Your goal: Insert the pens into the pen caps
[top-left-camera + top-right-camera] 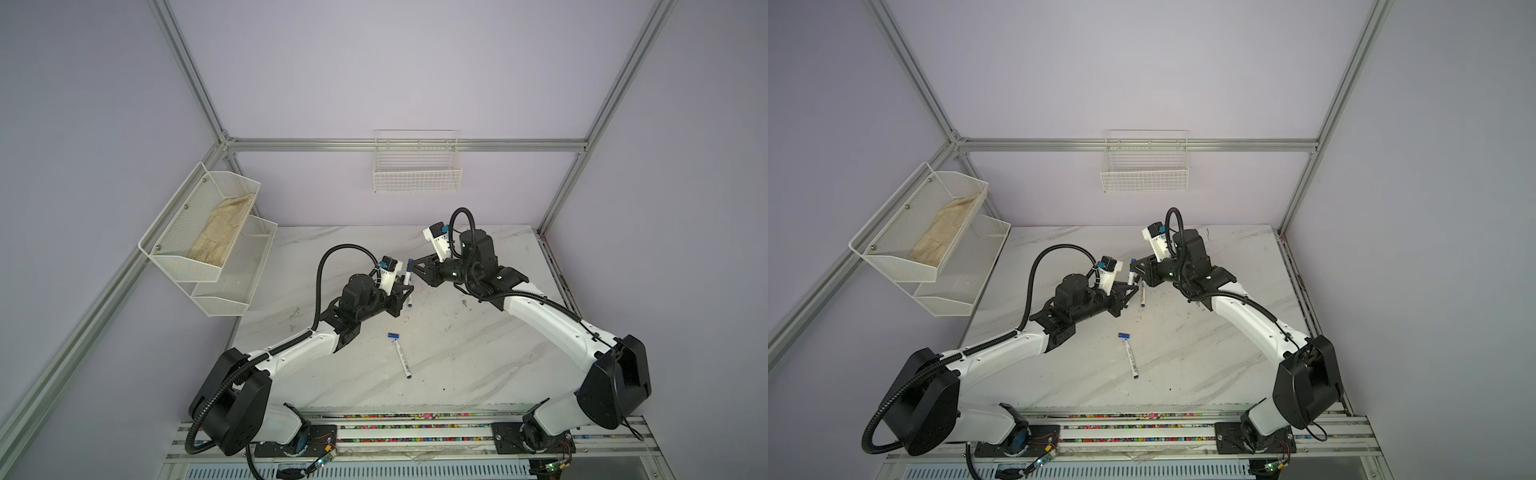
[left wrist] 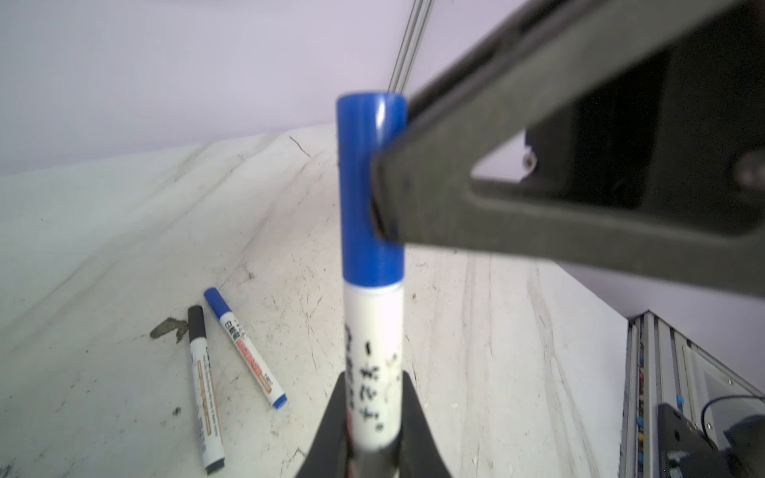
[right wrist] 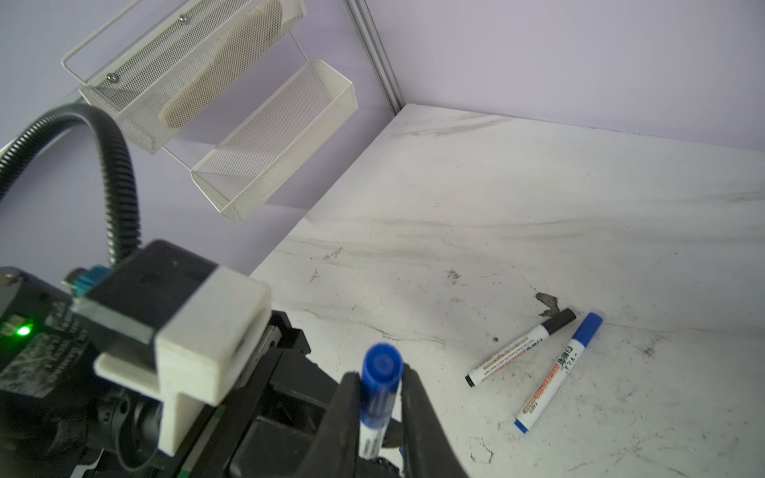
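Left wrist view: my left tool [image 2: 374, 418] clamps the pen [image 2: 372, 351] upright for capping; right tool [image 3: 381, 397] straddles the cap [image 2: 370, 186], grip unclear.

Fingers [image 3: 416, 409] of the right gripper [image 3: 380, 372] flank the blue cap [image 3: 381, 364] on an upright pen [image 3: 372, 438]; a black-capped pen [image 3: 522, 348] and a blue-capped pen [image 3: 558, 372] lie nearby on the bench [image 3: 538, 186]

A: Where's the loose pen [image 1: 403, 359]?
B: Lower centre of the frame in both top views, on the surface [image 1: 478, 340]; a cap [image 1: 393, 335] lies just above its upper end.
A: The hands?
B: Higher, at centre: left hand [image 1: 406, 288] and right hand [image 1: 414, 270] meet on the held pen [image 1: 408, 275]. Beneath, on the surface, a third pen [image 3: 519, 347] lies beside a fourth pen [image 3: 559, 372].
A: Walls?
B: Rack [image 1: 232, 286] at left, basket [image 1: 417, 183] upper centre.
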